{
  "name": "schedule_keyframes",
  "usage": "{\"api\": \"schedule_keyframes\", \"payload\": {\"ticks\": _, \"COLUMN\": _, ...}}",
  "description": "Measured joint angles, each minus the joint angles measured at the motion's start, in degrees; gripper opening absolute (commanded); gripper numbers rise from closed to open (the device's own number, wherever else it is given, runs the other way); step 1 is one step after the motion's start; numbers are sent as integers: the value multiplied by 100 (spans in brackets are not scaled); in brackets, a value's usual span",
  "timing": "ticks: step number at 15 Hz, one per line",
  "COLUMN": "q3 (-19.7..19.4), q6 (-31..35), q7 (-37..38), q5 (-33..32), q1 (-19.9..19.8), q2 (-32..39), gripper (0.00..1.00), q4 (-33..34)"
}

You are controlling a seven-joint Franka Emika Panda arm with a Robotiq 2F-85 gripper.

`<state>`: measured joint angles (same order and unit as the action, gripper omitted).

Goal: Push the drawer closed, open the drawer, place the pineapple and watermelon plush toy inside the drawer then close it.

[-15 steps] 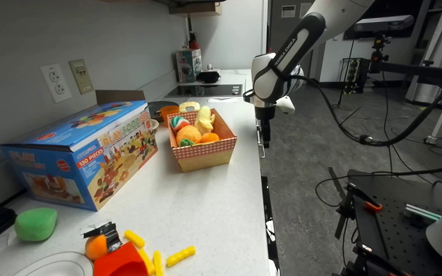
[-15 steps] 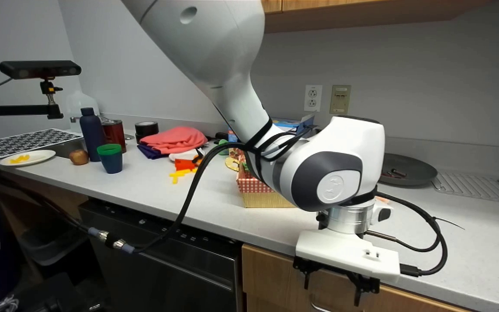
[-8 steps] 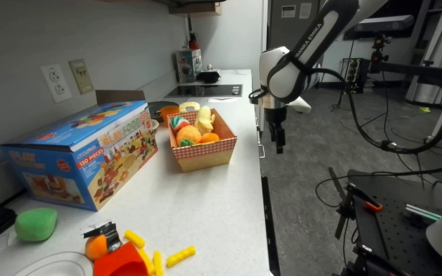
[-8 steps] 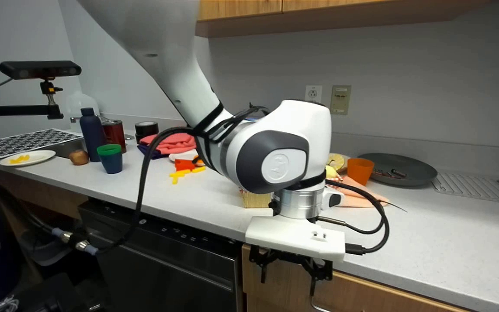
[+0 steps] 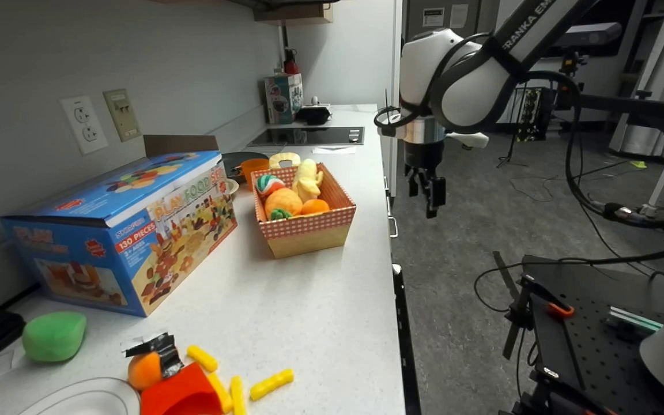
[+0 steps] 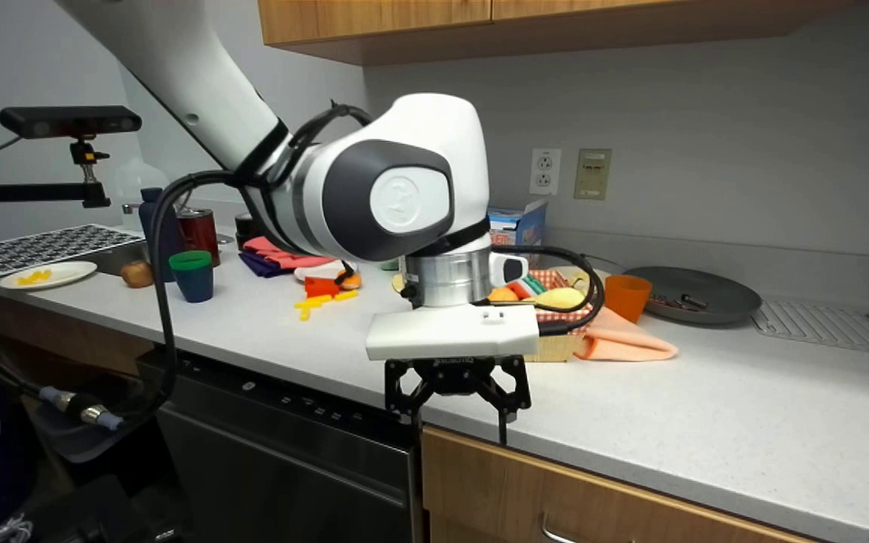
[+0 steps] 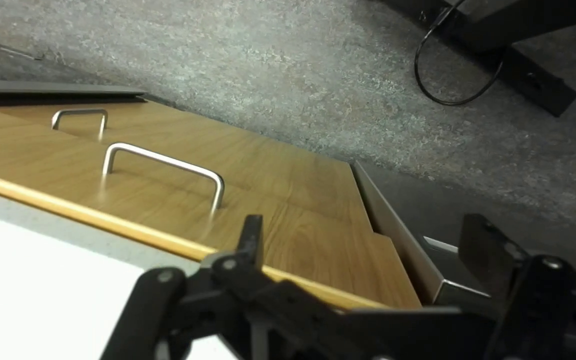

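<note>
The drawer (image 6: pixel 495 490) has a light wooden front and sits shut, or nearly so, under the counter edge. Its metal handle (image 7: pixel 165 160) shows in the wrist view. My gripper (image 6: pixel 459 434) is open and holds nothing, hanging in front of the counter edge near the drawer's dishwasher-side end, off the handle. A red, white and green watermelon plush toy (image 5: pixel 268 185) lies in the checkered basket (image 5: pixel 309 236). Beside it lies an orange plush with a green leafy top, apparently the pineapple (image 5: pixel 283 203). In the wrist view the fingers (image 7: pixel 252 232) are wide apart.
The basket also holds a banana plush (image 5: pixel 307 180) and a small orange (image 5: pixel 315 207). A play food box (image 5: pixel 119 225) stands against the wall. Beside the drawer is a dark dishwasher (image 6: pixel 284 445). An orange cup (image 6: pixel 627 296) and a pan (image 6: pixel 695 294) are farther along the counter.
My open gripper has risen and moved away from the handle, sideways toward the dishwasher and outward from the counter. The drawer and the toys have stayed where they were.
</note>
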<state>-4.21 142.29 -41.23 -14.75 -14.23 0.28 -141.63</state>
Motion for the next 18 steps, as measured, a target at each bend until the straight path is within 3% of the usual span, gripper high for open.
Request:
{"api": "schedule_keyframes", "payload": {"ticks": 4, "q3": -58, "q6": -172, "q7": -29, "q5": -100, "q1": 56, "q2": -482, "gripper": 100, "q4": -222}}
{"api": "schedule_keyframes", "payload": {"ticks": 18, "q3": -111, "q6": -157, "q7": -4, "q5": -103, "q1": 80, "q2": -482, "gripper": 100, "q4": -255}}
